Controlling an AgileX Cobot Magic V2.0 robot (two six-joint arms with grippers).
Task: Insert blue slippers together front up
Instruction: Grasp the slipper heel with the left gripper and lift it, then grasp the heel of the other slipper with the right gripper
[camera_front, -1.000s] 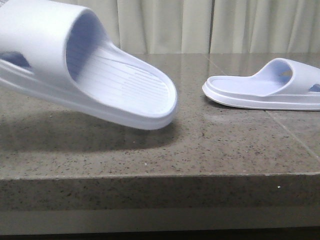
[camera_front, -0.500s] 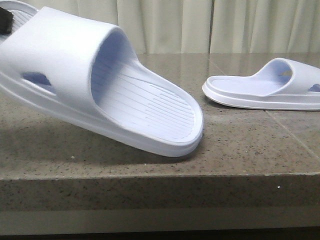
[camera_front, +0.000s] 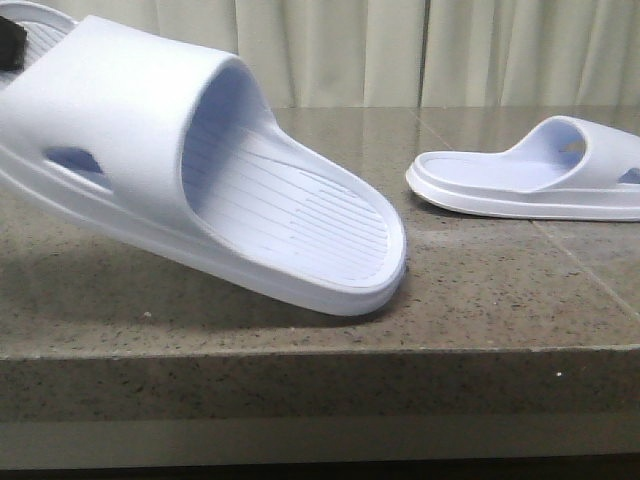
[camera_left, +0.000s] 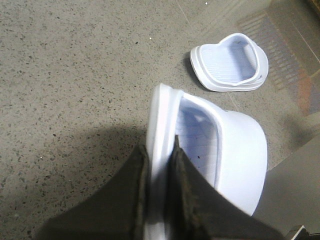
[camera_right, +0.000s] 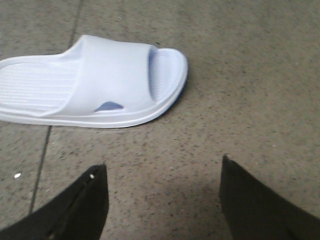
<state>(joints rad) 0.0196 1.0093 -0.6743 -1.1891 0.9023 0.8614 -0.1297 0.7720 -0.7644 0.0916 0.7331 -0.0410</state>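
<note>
Slipper (camera_front: 200, 170) in left tool (camera_left: 159, 200); other slipper (camera_front: 530, 175) on speckled stone table (camera_front: 480, 290).

We see the left gripper (camera_left: 159, 192) clamped on the side rim of a pale lavender-blue foam slipper (camera_left: 235, 150), its two dark fingers (camera_left: 135, 195) pressed against either face of the rim. In the front view only a dark corner of this gripper (camera_front: 10, 45) shows at the upper left edge. The right gripper (camera_right: 162, 200) hangs above the stone surface with its dark fingers (camera_right: 80, 205) spread wide, holding nothing.
</note>
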